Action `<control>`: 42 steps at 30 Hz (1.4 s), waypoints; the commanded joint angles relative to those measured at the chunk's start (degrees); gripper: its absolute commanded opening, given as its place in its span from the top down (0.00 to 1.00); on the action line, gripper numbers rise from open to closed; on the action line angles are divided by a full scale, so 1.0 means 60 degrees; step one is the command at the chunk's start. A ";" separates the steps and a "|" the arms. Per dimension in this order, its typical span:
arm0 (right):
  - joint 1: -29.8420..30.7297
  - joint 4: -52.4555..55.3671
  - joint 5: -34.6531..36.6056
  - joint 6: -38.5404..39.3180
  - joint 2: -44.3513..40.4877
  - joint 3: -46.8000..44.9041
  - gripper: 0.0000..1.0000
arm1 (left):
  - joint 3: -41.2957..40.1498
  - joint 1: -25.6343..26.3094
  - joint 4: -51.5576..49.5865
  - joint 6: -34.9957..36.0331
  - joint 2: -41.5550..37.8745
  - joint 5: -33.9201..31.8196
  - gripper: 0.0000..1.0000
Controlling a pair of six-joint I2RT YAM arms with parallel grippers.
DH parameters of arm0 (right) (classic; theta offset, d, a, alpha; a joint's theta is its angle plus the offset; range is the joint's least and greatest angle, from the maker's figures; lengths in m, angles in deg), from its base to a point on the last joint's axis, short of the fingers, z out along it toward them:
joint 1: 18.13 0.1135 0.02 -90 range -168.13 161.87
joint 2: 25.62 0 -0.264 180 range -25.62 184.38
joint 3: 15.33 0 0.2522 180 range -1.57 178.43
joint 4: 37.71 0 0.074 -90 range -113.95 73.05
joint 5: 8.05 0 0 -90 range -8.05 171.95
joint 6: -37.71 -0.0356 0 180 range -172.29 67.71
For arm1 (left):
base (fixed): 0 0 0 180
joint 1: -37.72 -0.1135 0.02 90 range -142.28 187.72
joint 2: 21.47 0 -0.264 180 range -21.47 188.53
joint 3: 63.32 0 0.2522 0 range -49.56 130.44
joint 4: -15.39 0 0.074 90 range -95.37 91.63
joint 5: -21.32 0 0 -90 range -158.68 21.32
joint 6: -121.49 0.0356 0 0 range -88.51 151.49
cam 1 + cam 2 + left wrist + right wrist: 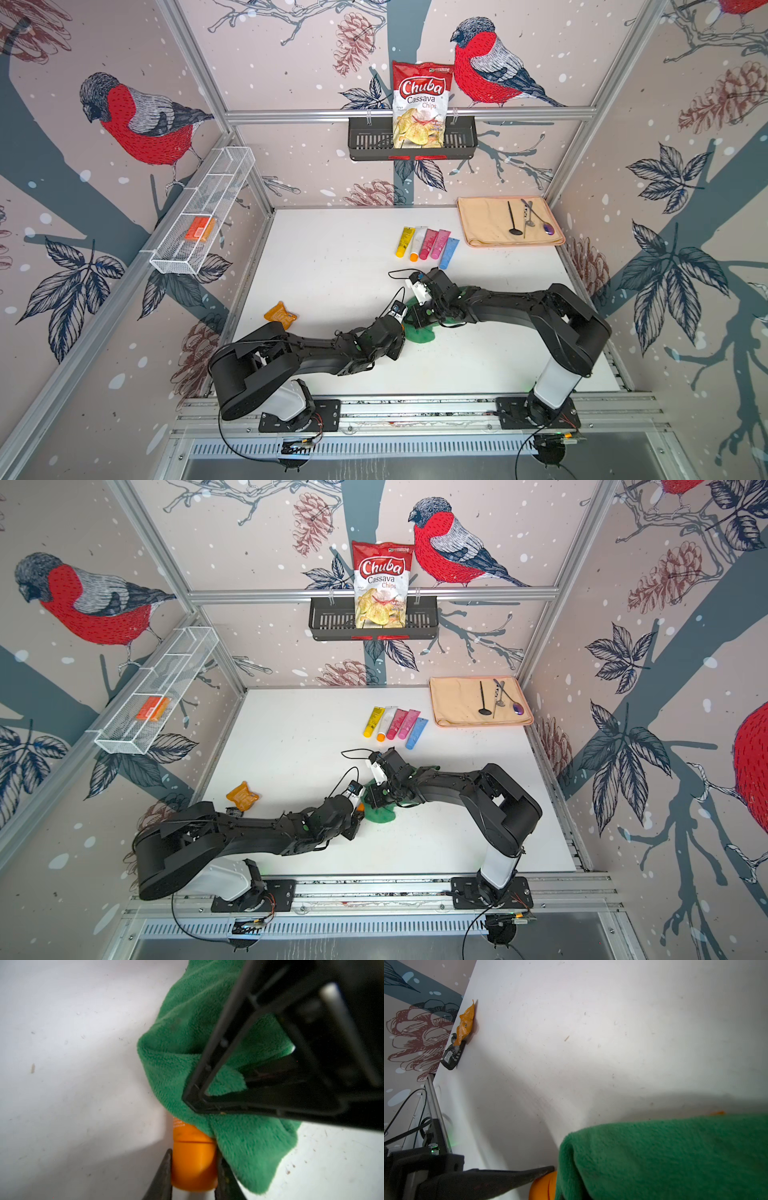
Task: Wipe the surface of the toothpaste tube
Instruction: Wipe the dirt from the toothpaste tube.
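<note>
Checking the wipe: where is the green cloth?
In both top views the green cloth lies centrally on the table, draped over the orange tube in the left end effector.

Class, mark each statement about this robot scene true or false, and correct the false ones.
1. The left gripper clamps an orange cap. True.
2. Five tubes lie side by side on the table. True.
3. The cloth is blue. False: it is green.
4. The chips bag lies on the table. False: it stands in the black basket on the back wall.
5. The towel is bare. False: utensils lie on it.
</note>
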 commanded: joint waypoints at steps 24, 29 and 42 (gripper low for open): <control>-0.0584 0.1132 0.3770 0.0224 -0.0566 -0.0051 0.98 | 0.0005 0.0020 -0.0380 0.0139 -0.0016 0.0301 0.94; 0.0234 0.0481 0.2020 0.0137 -0.0864 -0.0114 0.98 | 0.0001 0.0020 -0.0390 0.0132 0.0011 0.0300 0.94; 0.0599 -0.1062 -0.0266 -0.0394 -0.1718 -0.0981 0.98 | 0.0005 0.0018 -0.0358 0.0118 -0.0017 0.0288 0.95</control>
